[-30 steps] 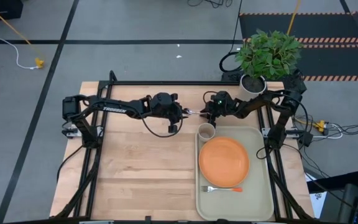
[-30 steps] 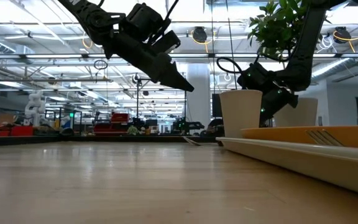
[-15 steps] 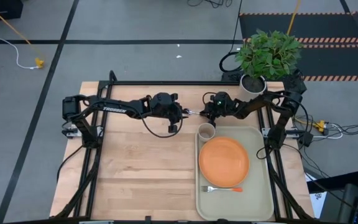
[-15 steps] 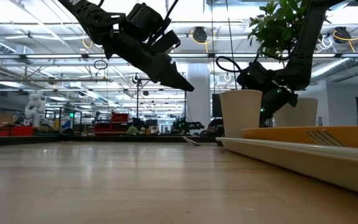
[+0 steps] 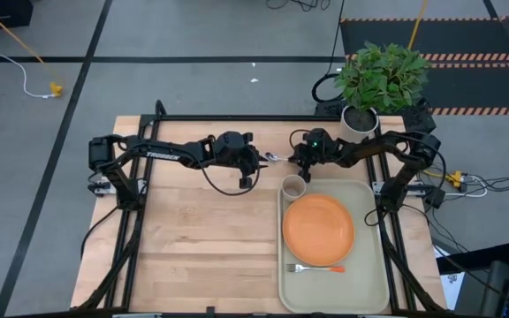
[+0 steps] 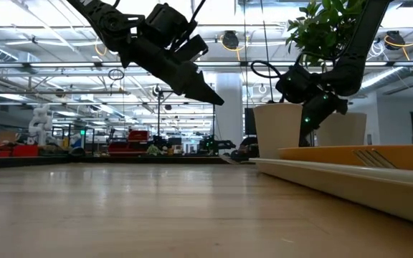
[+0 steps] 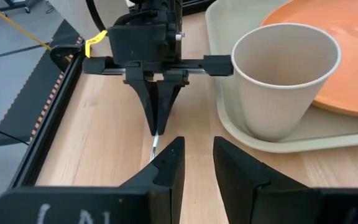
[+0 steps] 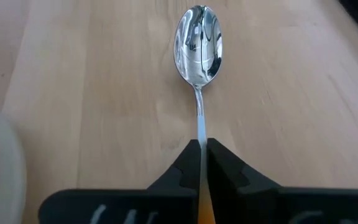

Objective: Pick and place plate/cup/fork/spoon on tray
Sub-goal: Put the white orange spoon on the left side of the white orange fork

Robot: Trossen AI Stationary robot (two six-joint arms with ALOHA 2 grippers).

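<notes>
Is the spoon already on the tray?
No, the right tool holds the spoon by its handle over bare wood, beside the tray, not on it.

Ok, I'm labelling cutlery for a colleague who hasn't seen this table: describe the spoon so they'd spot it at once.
Start at the pale tray on the table's right side, then go to the cup in its far left corner. Just beyond it, off the tray, the right hand is shut on the spoon. Its round shiny bowl distinguishes it from the tined fork beside the plate.
</notes>
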